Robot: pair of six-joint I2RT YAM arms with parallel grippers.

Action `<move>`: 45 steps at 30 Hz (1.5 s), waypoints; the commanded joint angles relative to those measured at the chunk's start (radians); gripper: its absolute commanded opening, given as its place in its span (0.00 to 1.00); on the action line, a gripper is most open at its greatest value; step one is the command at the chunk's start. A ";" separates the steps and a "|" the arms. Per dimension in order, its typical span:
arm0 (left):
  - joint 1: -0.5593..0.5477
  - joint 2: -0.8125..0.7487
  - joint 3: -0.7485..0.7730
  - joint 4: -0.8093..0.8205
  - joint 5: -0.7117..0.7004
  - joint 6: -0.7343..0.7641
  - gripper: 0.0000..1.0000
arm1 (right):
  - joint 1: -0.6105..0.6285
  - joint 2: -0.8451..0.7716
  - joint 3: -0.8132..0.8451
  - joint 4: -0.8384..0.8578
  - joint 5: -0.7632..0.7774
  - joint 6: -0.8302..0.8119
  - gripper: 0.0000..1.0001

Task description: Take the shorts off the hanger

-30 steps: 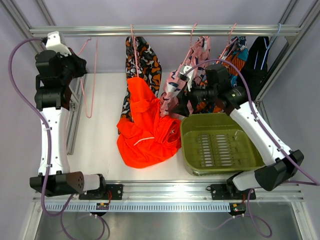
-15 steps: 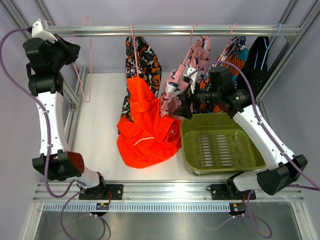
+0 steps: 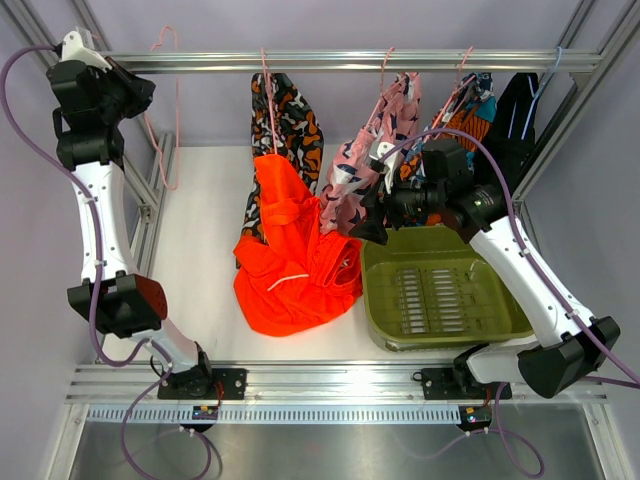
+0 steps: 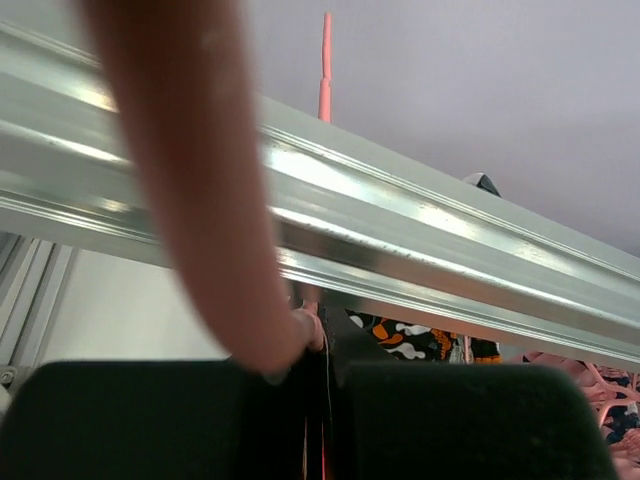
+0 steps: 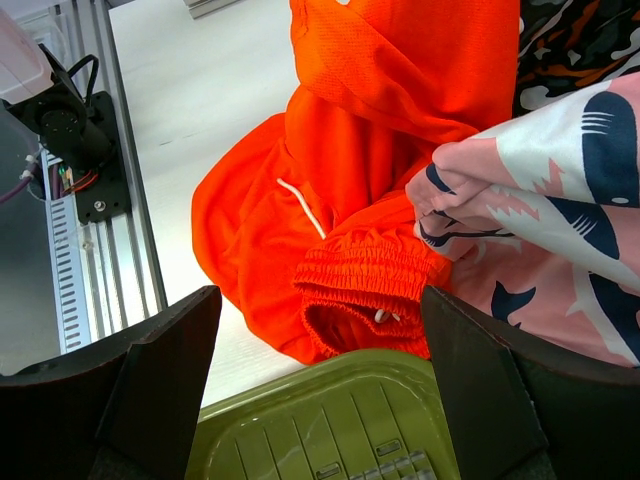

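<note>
While pink shorts crowd 3 o'clock, the right gripper is held wide, empty. The hanger, clamped in the left gripper, was raised.

Blurred pink hanger pinched in left claw; aluminium rail crossing behind; camouflage shorts peeking below rail.
</note>
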 commanded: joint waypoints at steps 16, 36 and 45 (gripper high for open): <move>0.004 -0.068 0.010 -0.100 -0.024 -0.015 0.00 | -0.012 -0.013 0.008 0.055 -0.046 0.013 0.90; -0.113 0.018 0.039 -0.185 -0.093 0.060 0.01 | -0.012 -0.002 0.016 0.051 -0.051 0.014 0.91; -0.122 0.000 -0.072 -0.163 -0.099 0.069 0.04 | -0.013 -0.010 0.008 0.051 -0.046 0.013 0.91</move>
